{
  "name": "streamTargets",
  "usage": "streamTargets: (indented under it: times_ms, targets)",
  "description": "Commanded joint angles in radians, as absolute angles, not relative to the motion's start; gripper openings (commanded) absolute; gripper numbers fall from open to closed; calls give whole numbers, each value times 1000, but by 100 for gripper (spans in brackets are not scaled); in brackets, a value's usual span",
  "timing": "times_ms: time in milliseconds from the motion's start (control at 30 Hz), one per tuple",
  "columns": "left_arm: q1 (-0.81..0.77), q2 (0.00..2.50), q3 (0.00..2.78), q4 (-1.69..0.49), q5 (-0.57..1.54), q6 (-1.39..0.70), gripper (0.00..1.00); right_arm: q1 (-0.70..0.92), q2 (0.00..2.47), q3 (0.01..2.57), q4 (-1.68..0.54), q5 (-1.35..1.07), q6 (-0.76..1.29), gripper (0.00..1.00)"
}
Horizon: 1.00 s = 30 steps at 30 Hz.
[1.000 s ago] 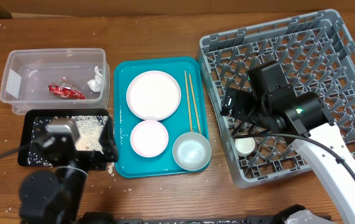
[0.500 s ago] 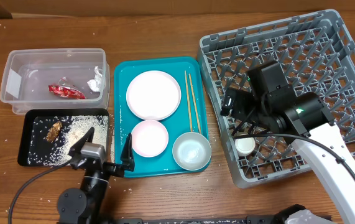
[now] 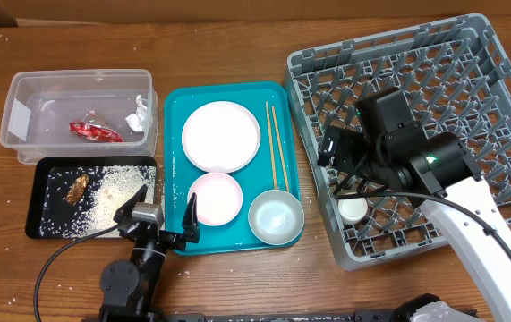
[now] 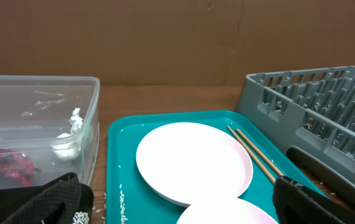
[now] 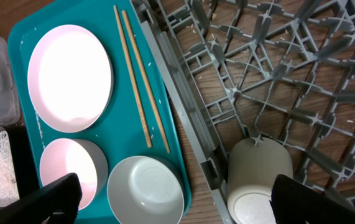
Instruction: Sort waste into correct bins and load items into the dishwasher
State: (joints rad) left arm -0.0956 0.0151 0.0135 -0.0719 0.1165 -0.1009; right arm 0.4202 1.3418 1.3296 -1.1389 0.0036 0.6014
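The clear tub holds the red wrapper and white paper wad; both also show in the left wrist view, wrapper and wad. The black tray holds rice grains and a brown scrap. The large plate, small pink dish, grey bowl and chopsticks lie on the teal tray. The white cup lies in the grey rack. My left gripper is open at the teal tray's front-left edge. My right gripper is open above bowl and cup.
Loose rice grains lie on the wooden table beside the black tray. The rack's lattice wall stands between the teal tray and the cup. The right arm reaches over the rack's front right.
My left arm has moved off the black tray, toward the front and right, to the teal tray's front-left edge. The tray's rice and scrap are now uncovered. The right arm has not moved.
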Motion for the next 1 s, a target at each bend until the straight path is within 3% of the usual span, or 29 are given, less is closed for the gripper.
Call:
streamTargets:
  times_ms: [0, 233, 300, 333, 433, 533, 700, 833, 967]
  targets:
    - [-84, 6, 5, -67, 117, -89, 100, 419, 1338, 1348, -1135, 6, 595, 100]
    - [-84, 6, 5, -67, 117, -89, 100, 419, 1338, 1348, -1127, 4, 602, 100]
    - [-84, 6, 5, -67, 117, -89, 100, 419, 1338, 1348, -1039, -91, 660, 99]
    - [-84, 6, 5, -67, 117, -89, 100, 425, 1338, 1348, -1006, -180, 659, 90]
    - [-84, 6, 5, -67, 117, -89, 100, 487, 1367, 1347, -947, -342, 659, 87]
    - [-84, 6, 5, -67, 117, -89, 100, 606, 1428, 1347, -939, -256, 655, 91]
    - [-84, 6, 5, -67, 117, -89, 100, 807, 1624, 1347, -851, -96, 656, 88]
    - [-84, 6, 5, -67, 117, -89, 100, 837, 1752, 1348, -775, -45, 660, 88]
    - [-84, 6, 5, -67, 117, -89, 100, 823, 1857, 1348, -701, -65, 721, 82]
